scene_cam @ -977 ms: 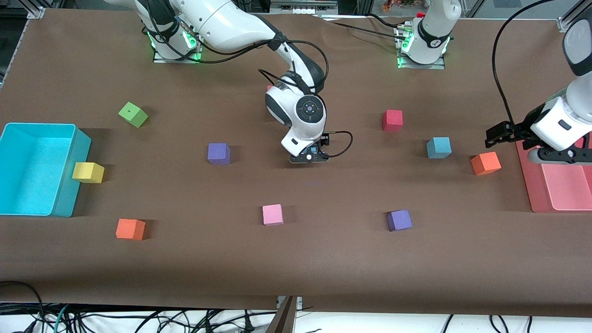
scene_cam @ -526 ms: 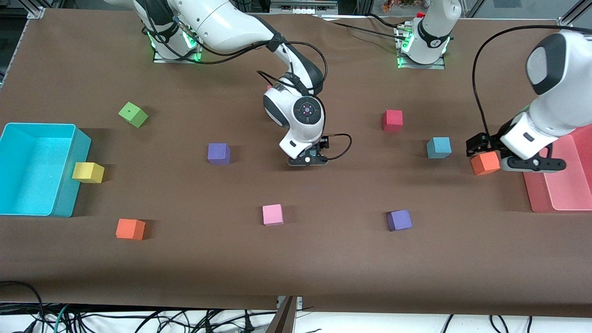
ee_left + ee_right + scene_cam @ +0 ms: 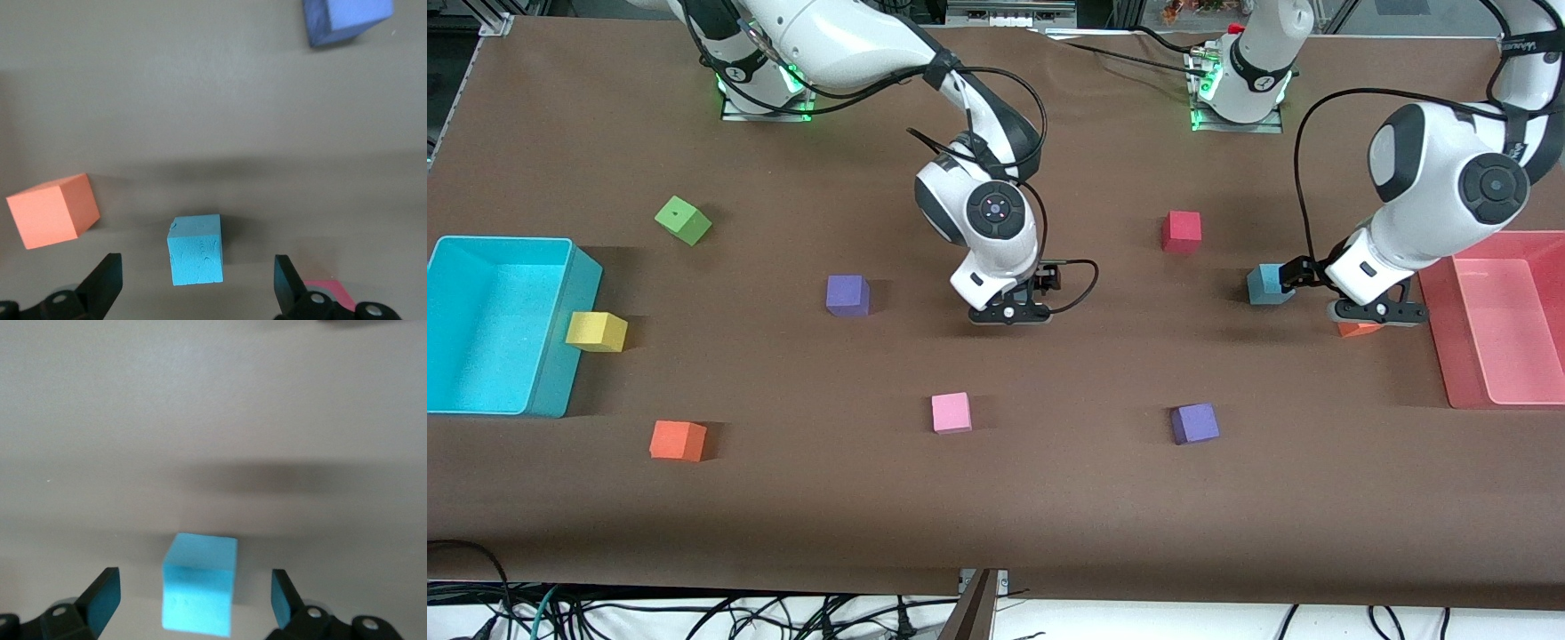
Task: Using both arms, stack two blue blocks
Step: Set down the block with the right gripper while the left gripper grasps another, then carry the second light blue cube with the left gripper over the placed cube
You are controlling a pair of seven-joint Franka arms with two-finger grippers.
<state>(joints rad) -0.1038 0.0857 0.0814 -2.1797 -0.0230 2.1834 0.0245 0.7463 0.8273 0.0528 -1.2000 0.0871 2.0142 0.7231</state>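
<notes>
One blue block (image 3: 1269, 284) lies on the brown table toward the left arm's end. My left gripper (image 3: 1374, 313) hovers beside it, above an orange cube (image 3: 1358, 330). In the left wrist view this blue block (image 3: 195, 249) lies on the table in line with the gap of the open left gripper (image 3: 193, 293), touching neither finger. My right gripper (image 3: 1009, 313) is low over the table's middle, and its hand hides the second blue block in the front view. The right wrist view shows that block (image 3: 199, 593) between the open right gripper's (image 3: 193, 607) fingers, untouched.
A cyan bin (image 3: 569, 356) stands at the right arm's end with a yellow cube (image 3: 596, 331) against it. A pink tray (image 3: 1494, 240) stands at the left arm's end. Scattered cubes: green (image 3: 682, 220), orange (image 3: 678, 440), purple (image 3: 847, 295), pink (image 3: 951, 412), purple (image 3: 1195, 423), red (image 3: 1181, 231).
My left arm has swung from over the pink tray toward the blue block, now covering most of the orange cube. The right gripper has risen slightly. Both stay open.
</notes>
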